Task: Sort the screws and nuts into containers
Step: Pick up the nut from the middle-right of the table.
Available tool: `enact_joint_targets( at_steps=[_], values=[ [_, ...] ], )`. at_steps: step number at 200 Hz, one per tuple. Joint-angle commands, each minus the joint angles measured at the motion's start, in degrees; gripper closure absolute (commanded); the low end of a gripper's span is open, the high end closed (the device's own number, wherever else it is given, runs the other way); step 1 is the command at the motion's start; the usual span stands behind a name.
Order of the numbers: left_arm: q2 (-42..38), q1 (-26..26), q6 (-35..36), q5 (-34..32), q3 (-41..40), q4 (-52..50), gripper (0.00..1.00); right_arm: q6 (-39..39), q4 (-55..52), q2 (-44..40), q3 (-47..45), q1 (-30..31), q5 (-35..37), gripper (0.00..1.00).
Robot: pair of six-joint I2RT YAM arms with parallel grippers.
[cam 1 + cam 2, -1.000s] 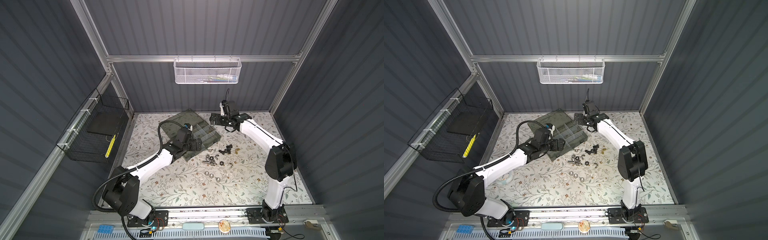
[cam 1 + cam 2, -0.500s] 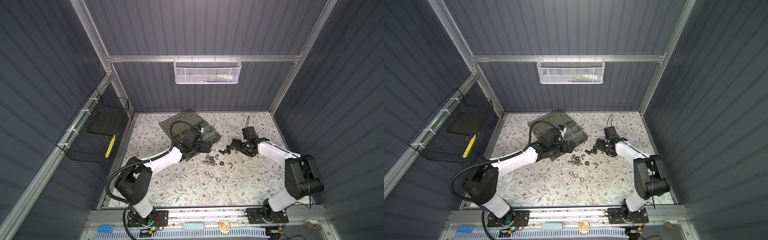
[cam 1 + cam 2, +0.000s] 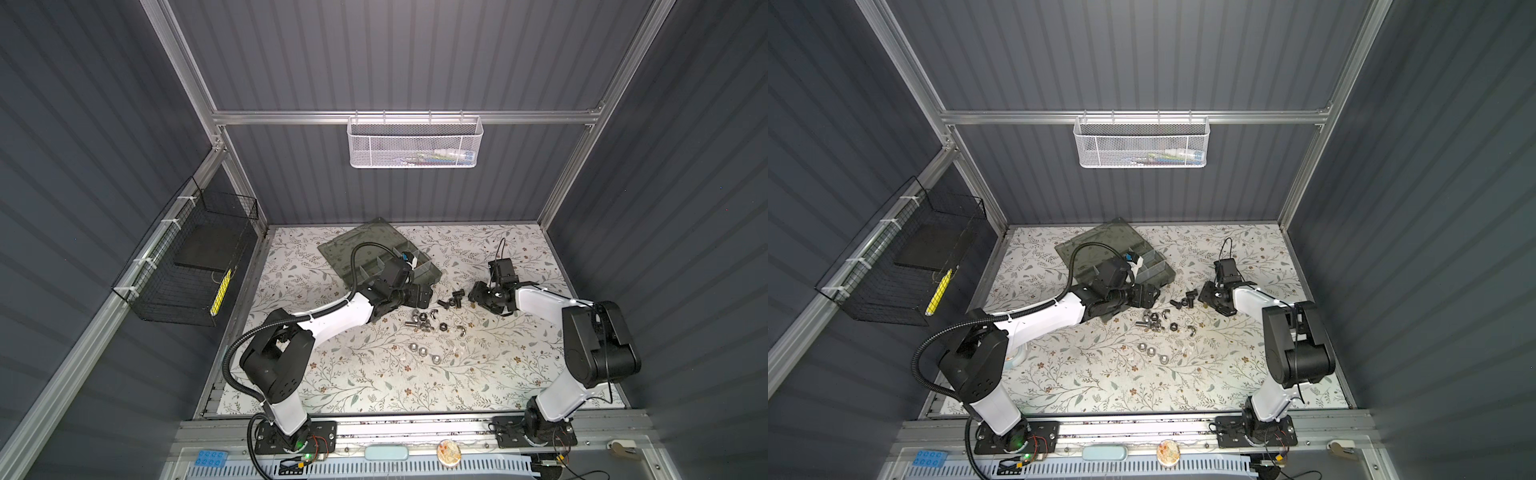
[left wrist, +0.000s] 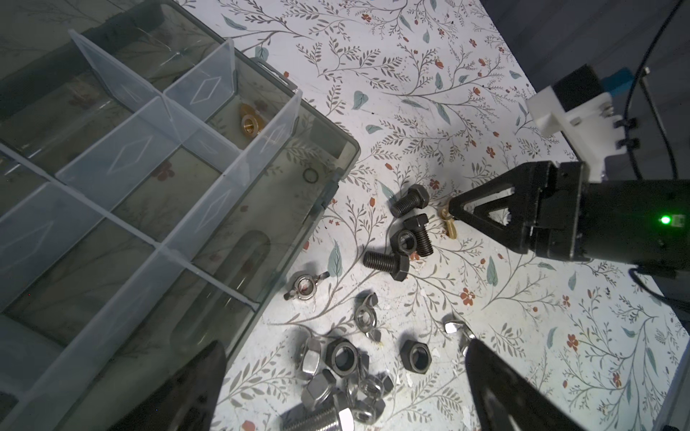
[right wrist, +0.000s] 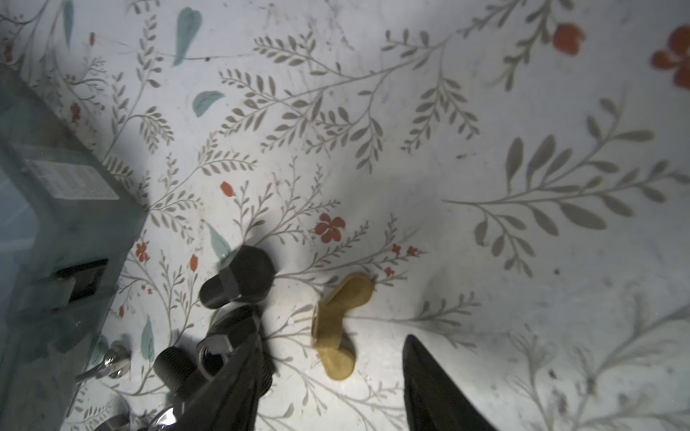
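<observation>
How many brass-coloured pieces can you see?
2. One brass piece lies in an organizer compartment; the other lies on the table before the right gripper. More may be hidden.

White mesh basket (image 3: pixel 413 143), black wire basket (image 3: pixel 191 270)

Nuts (image 3: pixel 419 326) lie before the screws (image 3: pixel 451 300), right of the containers (image 3: pixel 428 272), on the table (image 3: pixel 415 382).

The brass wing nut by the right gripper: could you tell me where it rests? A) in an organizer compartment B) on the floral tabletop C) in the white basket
B: the brass wing nut lies on the floral tabletop, jaws of the right gripper apart around it.
</observation>
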Motion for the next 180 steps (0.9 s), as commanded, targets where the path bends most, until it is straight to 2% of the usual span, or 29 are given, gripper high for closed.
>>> enact_joint_targets(
  at_steps=[1, 39, 93, 124, 180],
  values=[
    [-2.04, -0.13, 1.23, -0.55, -0.38, -0.5, 0.0, 1.09, 1.58, 1.01, 0.94, -0.05, -1.12, 0.43],
    [-1.42, -0.13, 1.35, -0.59, -0.12, -0.49, 0.0, 1.84, 2.94, 2.7, 0.79, -0.14, -2.09, 0.57],
    [-0.92, -0.14, 1.66, -0.62, 0.58, -0.82, 0.0, 2.13, 4.2, 4.36, 1.01, -0.22, -2.19, 0.64],
    [-1.09, -0.13, 1.74, -0.93, 0.58, -1.27, 0.0, 1.95, 4.29, 5.13, 1.62, -0.47, -2.35, 0.73],
    [-1.36, -0.19, 1.85, -1.37, 0.58, -1.72, 0.0, 0.55, 3.16, 3.24, 1.28, -0.49, -2.02, 0.83]
  ],
)
